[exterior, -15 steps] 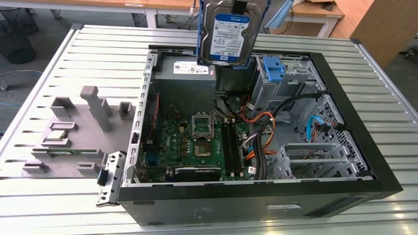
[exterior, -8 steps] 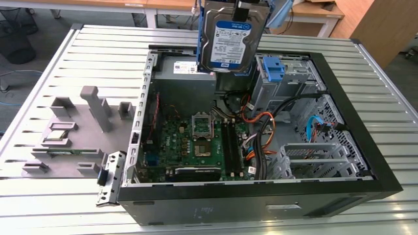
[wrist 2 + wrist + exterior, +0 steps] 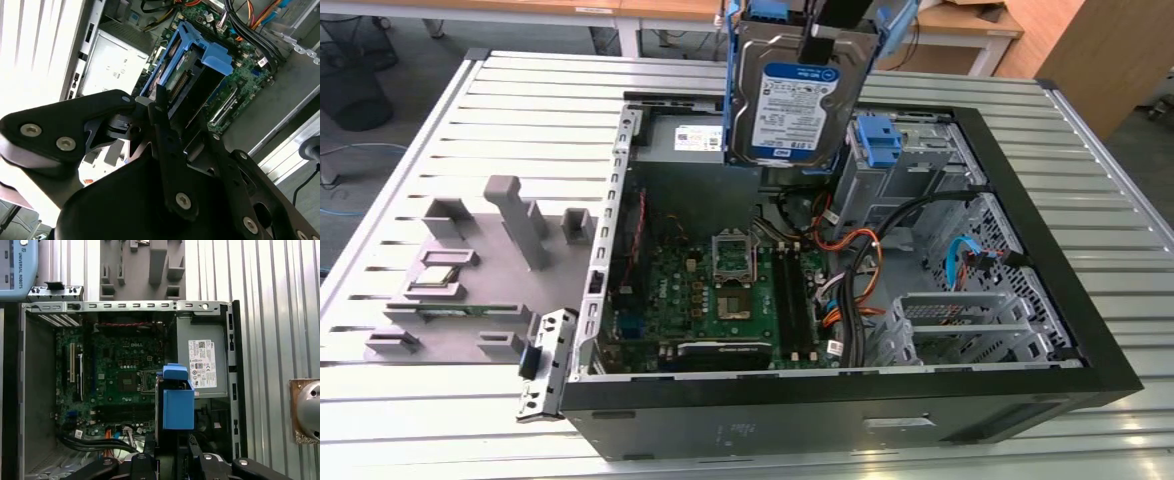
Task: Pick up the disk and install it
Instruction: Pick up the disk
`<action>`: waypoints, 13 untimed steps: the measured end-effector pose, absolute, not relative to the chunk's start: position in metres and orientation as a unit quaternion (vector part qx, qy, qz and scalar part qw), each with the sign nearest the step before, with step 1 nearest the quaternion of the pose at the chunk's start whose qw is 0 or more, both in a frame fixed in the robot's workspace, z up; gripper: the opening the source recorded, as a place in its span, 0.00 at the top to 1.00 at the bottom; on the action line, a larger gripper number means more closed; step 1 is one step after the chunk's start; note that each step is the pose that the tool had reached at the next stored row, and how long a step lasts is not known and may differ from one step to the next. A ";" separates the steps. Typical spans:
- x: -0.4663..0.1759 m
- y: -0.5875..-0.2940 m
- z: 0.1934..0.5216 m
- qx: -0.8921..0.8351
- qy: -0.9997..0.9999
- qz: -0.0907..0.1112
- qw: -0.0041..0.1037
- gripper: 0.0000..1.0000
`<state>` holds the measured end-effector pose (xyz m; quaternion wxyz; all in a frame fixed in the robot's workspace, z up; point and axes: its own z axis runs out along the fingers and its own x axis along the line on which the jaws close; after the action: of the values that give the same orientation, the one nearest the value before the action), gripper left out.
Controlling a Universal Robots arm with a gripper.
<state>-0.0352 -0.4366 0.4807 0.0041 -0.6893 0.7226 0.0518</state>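
table (image 3: 494, 110) — ribbed metal | desks (image 3: 667, 8) behind — wood | floor (image 3: 480, 40) grey | cabinet (image 3: 1107, 60) wood

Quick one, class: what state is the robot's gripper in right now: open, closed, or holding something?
Gripper: closed on the disk, holding it upright over the open computer case.

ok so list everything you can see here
disk: one, silver with blue rails, held above the open case
case: one, black, open, on the table
circuit board: one, green, inside the case
power supply: one, grey, inside the case
cables: several, black, orange, blue, inside the case
parts holder: one, grey, on the table, exterior view's left
table: one, silver, slatted, under everything
tool: one, black, shut on the disk
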 end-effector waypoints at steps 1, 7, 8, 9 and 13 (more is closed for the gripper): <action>-0.035 -0.440 0.481 -0.689 0.723 0.052 0.004 0.65; -0.035 -0.460 0.479 -0.689 0.723 0.052 0.004 0.65; -0.035 -0.463 0.479 -0.689 0.723 0.052 0.004 0.65; -0.035 -0.466 0.479 -0.689 0.723 0.052 0.004 0.65; -0.035 -0.478 0.478 -0.689 0.723 0.052 0.004 0.65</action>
<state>-0.0352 -0.4781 0.4782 0.0042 -0.6893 0.7226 0.0519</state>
